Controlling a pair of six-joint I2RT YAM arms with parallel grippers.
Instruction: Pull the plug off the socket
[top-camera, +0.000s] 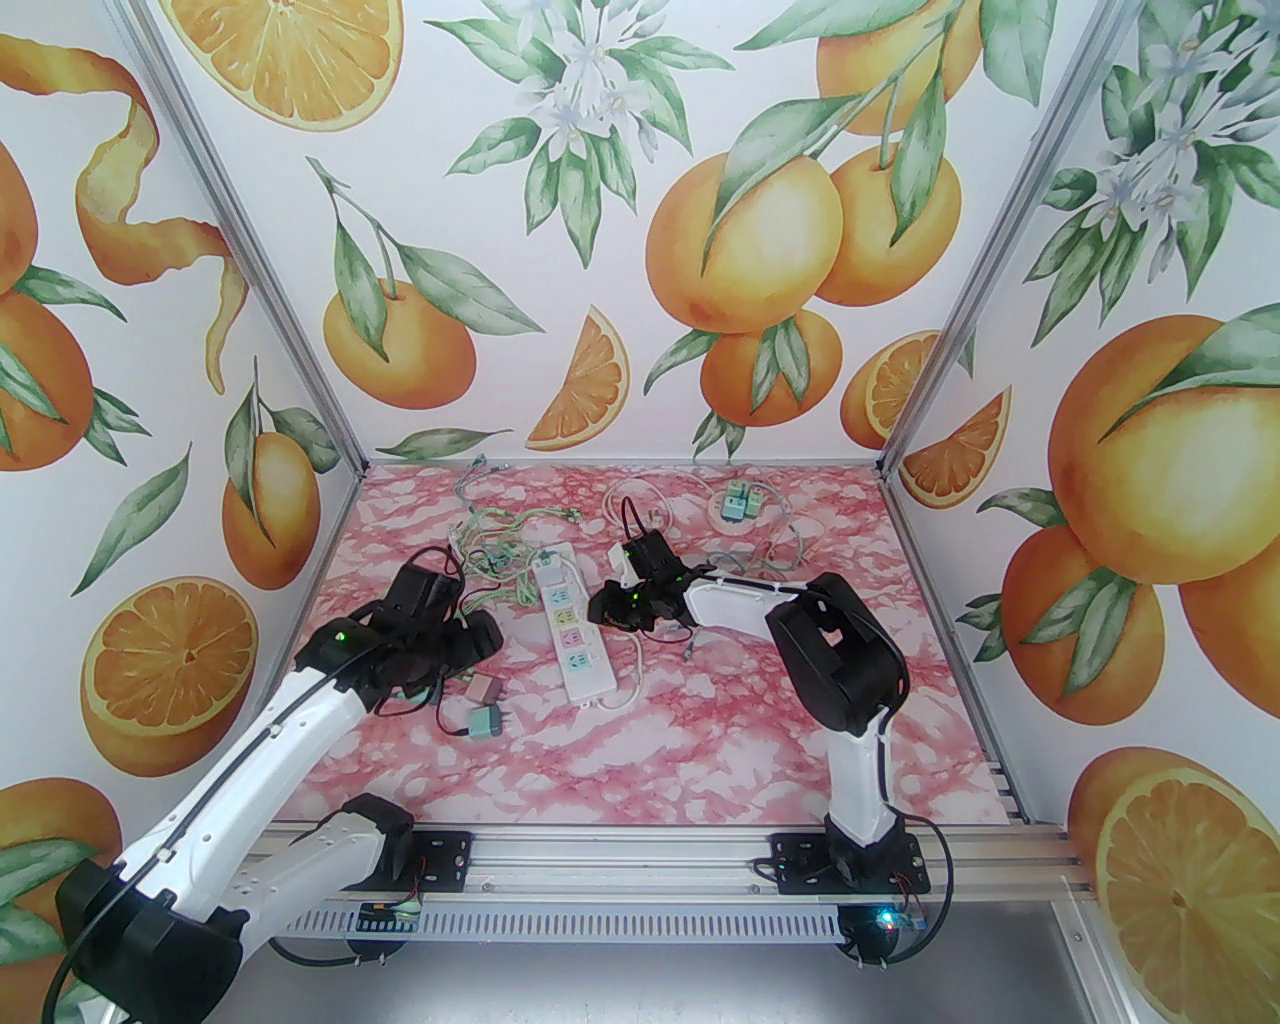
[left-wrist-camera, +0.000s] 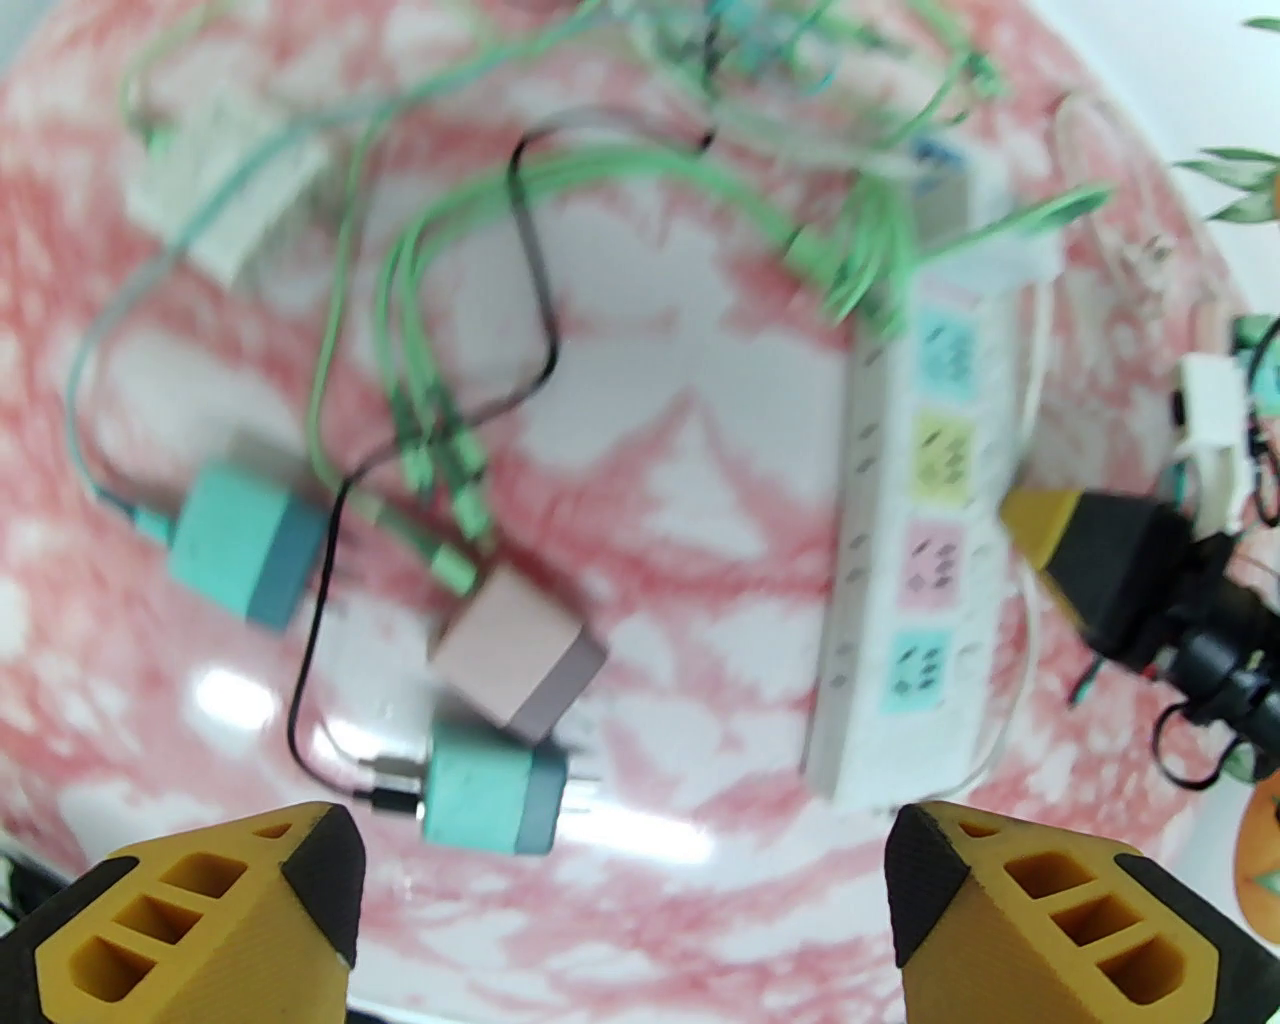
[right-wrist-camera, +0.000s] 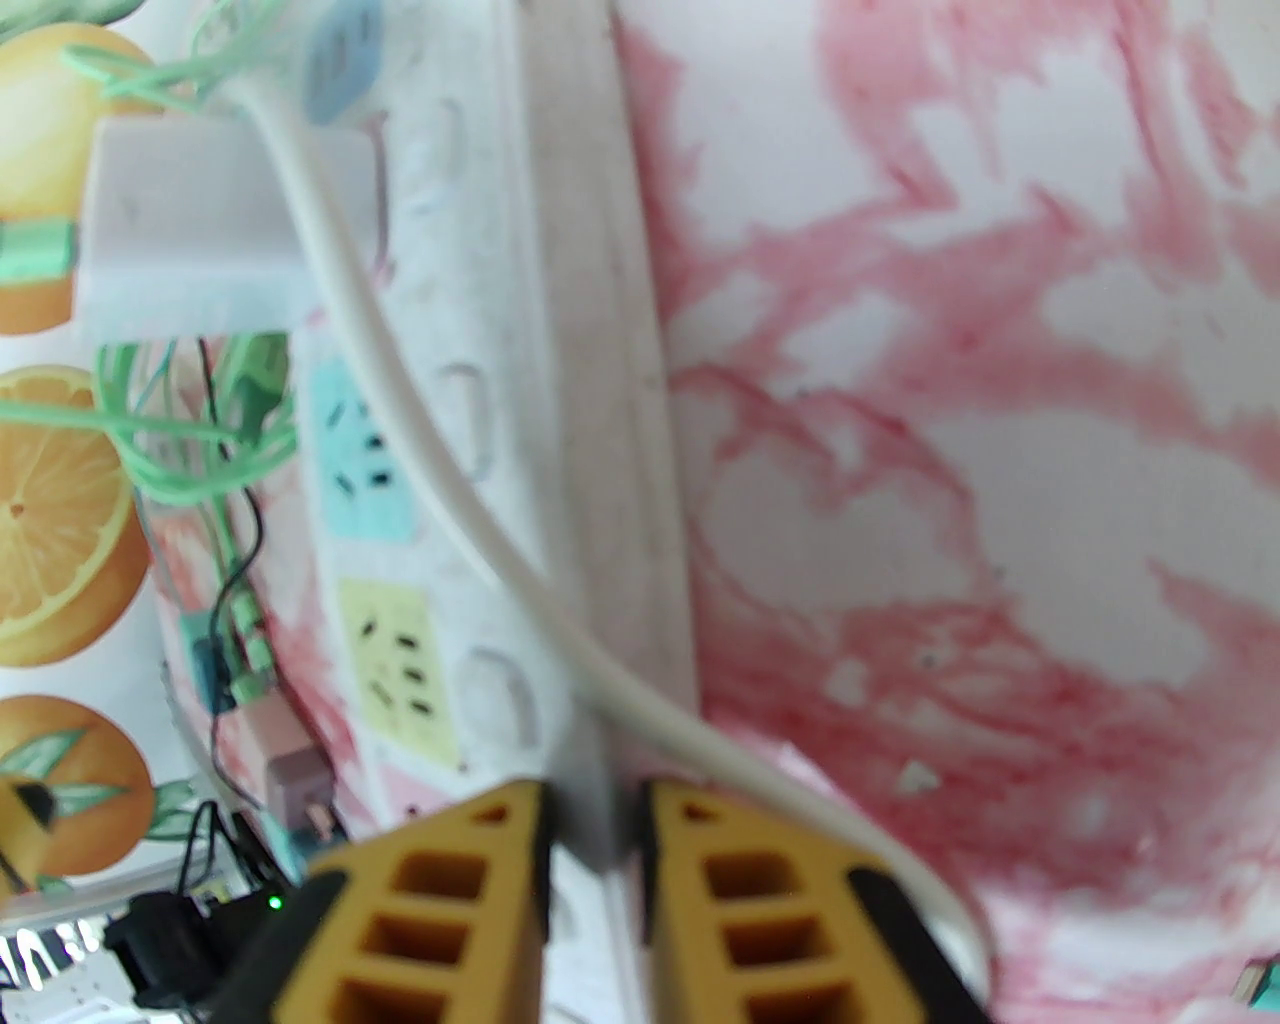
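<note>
Left hand (left-wrist-camera: 620, 870): wide, empty, above the pink plug (left-wrist-camera: 520, 650) lying loose left of the power strip (top-camera: 570, 625).
Right hand (right-wrist-camera: 595, 830): pinching the strip's right edge; hold it down as you pull.
White plug (right-wrist-camera: 190, 235): looks seated at the strip's far end; pull straight out.

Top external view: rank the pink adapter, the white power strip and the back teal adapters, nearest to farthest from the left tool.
1. Pink adapter, on the near side of the left tool.
2. White power strip, to its right.
3. Teal adapters, far back right.
</note>
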